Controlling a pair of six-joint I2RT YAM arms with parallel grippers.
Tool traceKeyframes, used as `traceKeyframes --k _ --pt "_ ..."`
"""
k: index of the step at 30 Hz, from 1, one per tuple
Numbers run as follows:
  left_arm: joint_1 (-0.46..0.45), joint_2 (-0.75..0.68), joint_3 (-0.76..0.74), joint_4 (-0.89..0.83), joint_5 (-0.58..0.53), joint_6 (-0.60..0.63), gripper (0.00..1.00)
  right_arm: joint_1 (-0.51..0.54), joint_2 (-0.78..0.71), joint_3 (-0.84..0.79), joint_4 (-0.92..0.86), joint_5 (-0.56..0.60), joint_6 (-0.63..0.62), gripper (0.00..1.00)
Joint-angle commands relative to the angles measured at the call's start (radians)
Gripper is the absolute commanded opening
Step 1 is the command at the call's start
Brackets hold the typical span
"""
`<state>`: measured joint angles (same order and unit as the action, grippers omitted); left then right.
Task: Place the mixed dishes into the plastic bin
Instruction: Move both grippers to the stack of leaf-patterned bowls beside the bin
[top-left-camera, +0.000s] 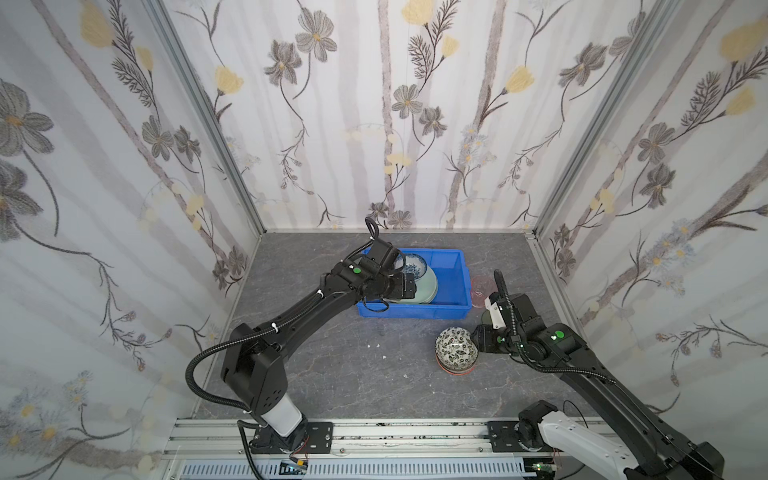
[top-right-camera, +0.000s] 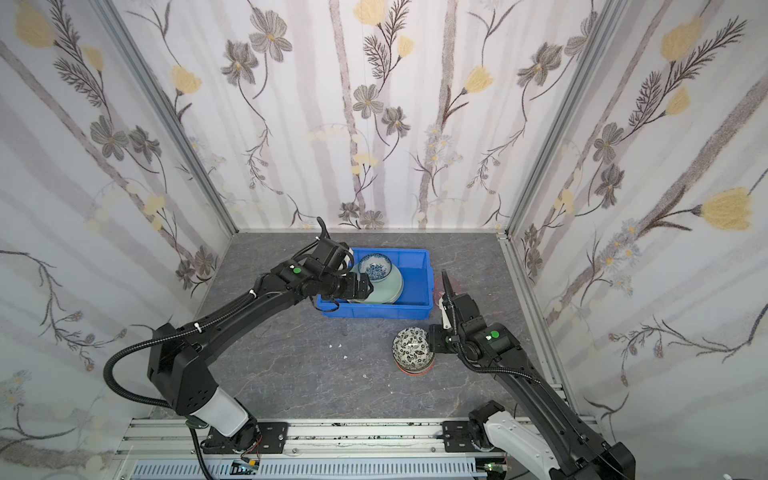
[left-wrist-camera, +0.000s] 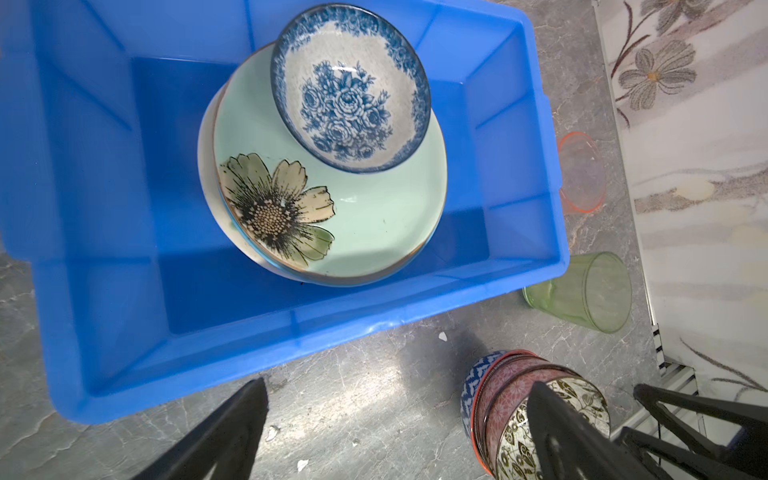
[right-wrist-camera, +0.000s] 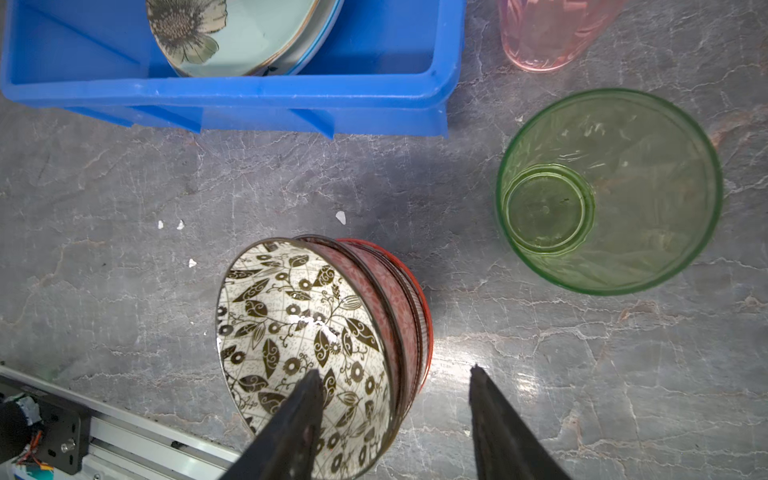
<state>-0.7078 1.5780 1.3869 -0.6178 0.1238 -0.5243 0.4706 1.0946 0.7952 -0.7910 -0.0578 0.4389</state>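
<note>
The right gripper (right-wrist-camera: 393, 371) straddles the rim of the black-white bowl (right-wrist-camera: 299, 332). One finger is over the bowl's inside and the other is outside the nested stack (right-wrist-camera: 405, 291). Its jaws stand partly apart and pinch nothing yet, and the outer finger is clear of the stack's side.

Placed this way, the jaws span every rim, so a squeeze would probably clamp several bowls together. That makes a heavy load pinched at one edge. The grip should seat deep and the lift should be slow and level. The load should then cross the near wall of the plastic bin (right-wrist-camera: 249, 93) with room to spare and come down on the bare floor beside the plates.

The left gripper (left-wrist-camera: 397, 382) hangs wide open and empty over the bin's near side.

The stack sits on the table (right-wrist-camera: 124, 187) in front of the bin, off the corner nearest the right arm. The top bowl is glossy white with dark leaves and vines. Below it show a pink patterned bowl, an orange-red rim and a blue zigzag one.

Inside the bin, the mint green plate (left-wrist-camera: 374, 208) tops other plates and carries the blue-white bowl (left-wrist-camera: 349, 95). The green tumbler (right-wrist-camera: 606, 191) and pink tumbler (right-wrist-camera: 548, 33) stand upright just outside the bin's end wall.
</note>
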Motion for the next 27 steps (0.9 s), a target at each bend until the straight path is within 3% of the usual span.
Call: traceKeyframes --k 1,7,27 --pt "-0.021 -0.075 -0.099 0.116 -0.046 -0.074 1.00 0.001 0.016 -0.008 0.047 0.030 -0.023 0.49" --pt "-0.024 -0.168 -0.253 0.227 -0.028 -0.164 1.00 0.009 0.032 -0.020 0.065 0.024 -0.038 0.43" --pt "-0.030 -0.209 -0.345 0.271 -0.012 -0.219 1.00 0.051 0.116 -0.015 0.114 0.028 -0.056 0.33"
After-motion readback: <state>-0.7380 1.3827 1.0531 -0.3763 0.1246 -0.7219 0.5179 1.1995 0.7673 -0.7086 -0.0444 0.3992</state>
